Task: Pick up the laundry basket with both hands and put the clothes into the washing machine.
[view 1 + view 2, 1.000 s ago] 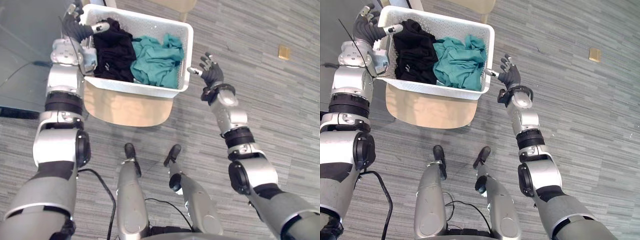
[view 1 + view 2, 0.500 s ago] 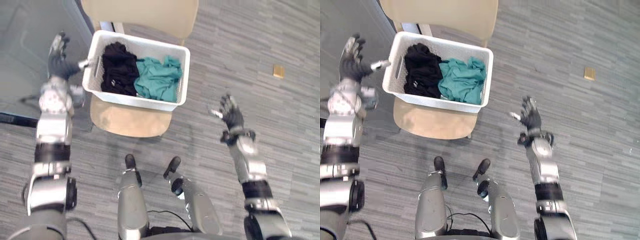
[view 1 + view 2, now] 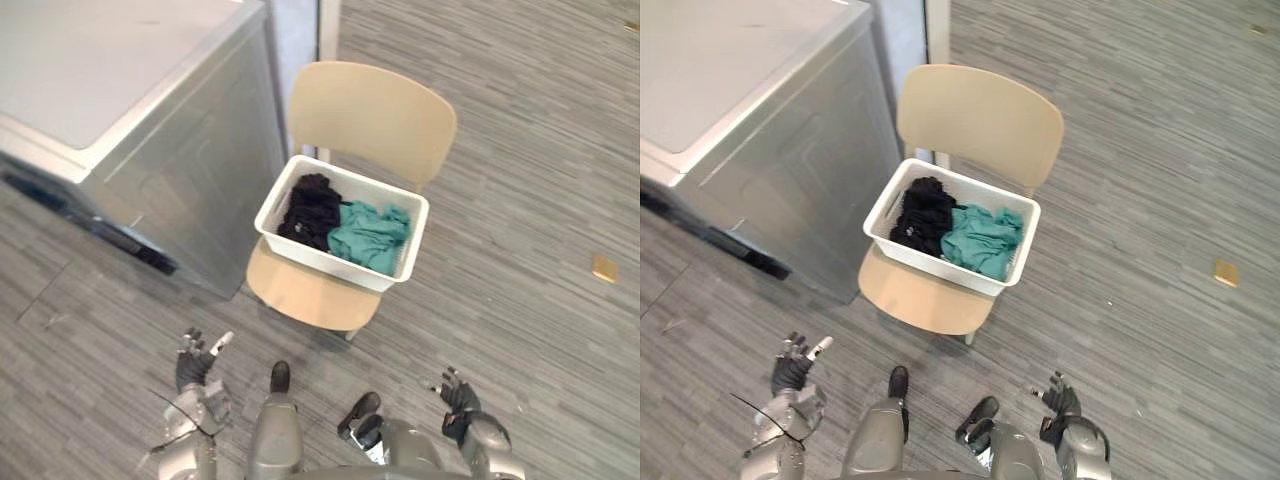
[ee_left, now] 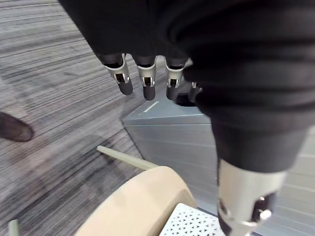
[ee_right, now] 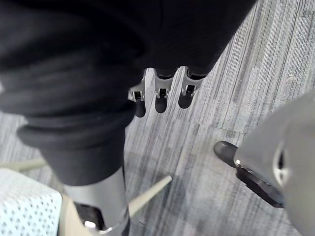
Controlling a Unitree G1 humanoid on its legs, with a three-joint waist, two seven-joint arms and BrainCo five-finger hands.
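The white laundry basket rests on the seat of a beige chair. Inside it lie black clothes on the left and teal clothes on the right. My left hand hangs low over the floor in front of the chair, open with fingers spread, holding nothing. My right hand is equally low on the other side, also open and empty. Both hands are well short of the basket. The left wrist view shows straight fingers and a corner of the basket.
A grey washing machine stands to the left of the chair, its side close to the basket. A small yellow tag lies on the grey striped floor at the right. A chair leg shows past my right hand.
The camera has pulled back, so the whole scene looks smaller. Both hands have left the basket's sides and dropped low towards me. The basket stays on the chair.
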